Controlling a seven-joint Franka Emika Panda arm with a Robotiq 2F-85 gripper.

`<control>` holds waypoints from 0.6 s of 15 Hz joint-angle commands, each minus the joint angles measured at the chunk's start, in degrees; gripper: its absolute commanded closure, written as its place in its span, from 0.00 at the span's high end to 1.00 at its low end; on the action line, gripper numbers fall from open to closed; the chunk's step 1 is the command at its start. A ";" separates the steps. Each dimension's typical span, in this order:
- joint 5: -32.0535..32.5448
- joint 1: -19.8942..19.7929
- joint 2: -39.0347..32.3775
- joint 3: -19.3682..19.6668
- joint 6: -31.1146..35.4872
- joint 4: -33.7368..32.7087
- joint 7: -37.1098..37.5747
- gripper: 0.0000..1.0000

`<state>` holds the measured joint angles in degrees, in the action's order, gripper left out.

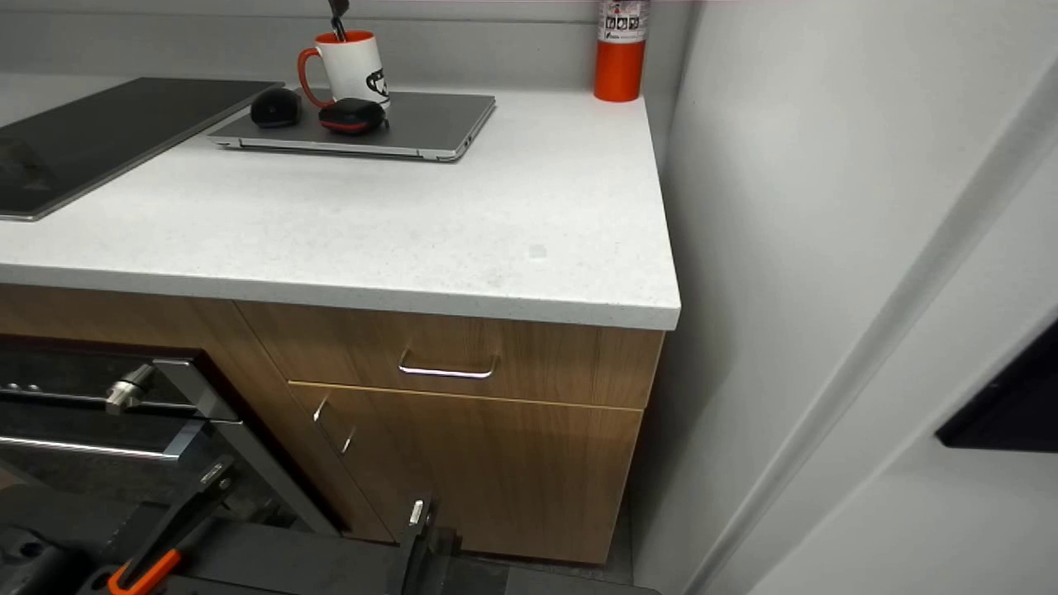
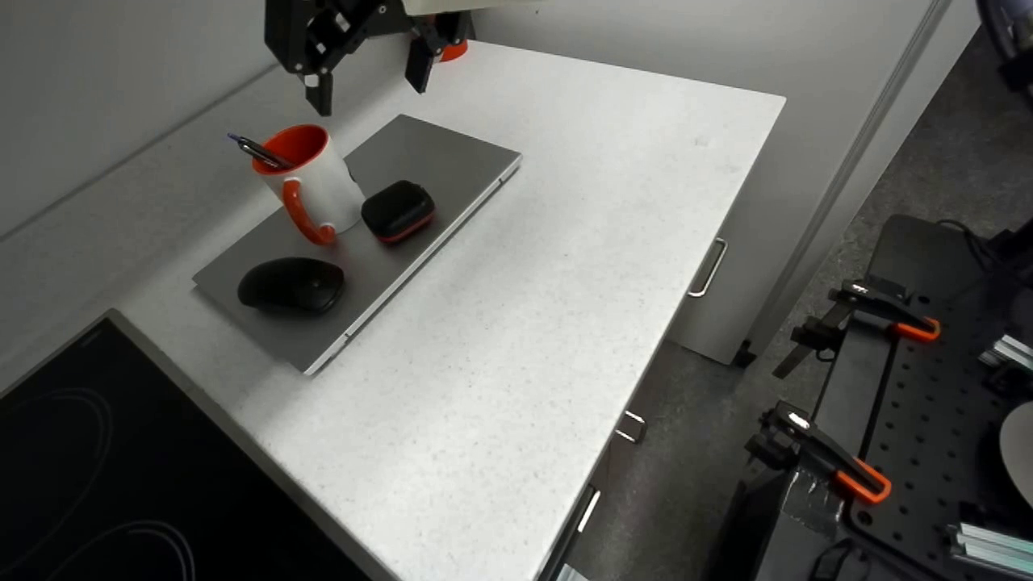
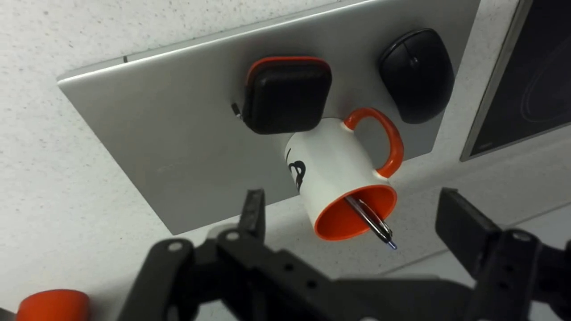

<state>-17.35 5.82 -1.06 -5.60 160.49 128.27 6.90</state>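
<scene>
Dark hand (image 2: 369,87) hanging with its two fingers (image 2: 319,98) spread wide, tips down.
It shows at the top of the scene, left of centre, in an exterior view, one finger to the left and its partner to the right with a broad gap between, the upper part cut off by the frame. In the wrist view, riveted linkages (image 3: 267,265) cross the bottom, slightly blurred, and the flat black pads (image 3: 466,227) stand well apart.
</scene>
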 commanded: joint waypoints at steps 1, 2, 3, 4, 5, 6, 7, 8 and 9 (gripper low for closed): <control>0.28 -0.06 0.01 -0.11 -0.06 -0.05 0.31 1.00; 0.28 -0.06 0.04 -0.14 -0.06 -0.02 0.31 1.00; 0.28 -0.06 0.05 -0.12 -0.06 -0.01 0.31 1.00; 0.28 -0.06 0.05 -0.13 -0.06 0.00 0.31 1.00; 3.81 -0.16 -1.53 0.22 3.77 -0.17 2.81 1.00; 3.94 -0.03 -2.51 0.11 5.39 -0.71 2.19 1.00; 5.53 0.02 -3.58 0.24 7.44 -1.19 2.85 1.00; 5.74 0.12 -4.40 0.16 8.80 -1.74 2.29 1.00; 9.19 0.44 -5.43 1.00 11.10 -1.85 4.87 1.00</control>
<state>-13.60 5.80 -3.02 -5.48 166.03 128.23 7.58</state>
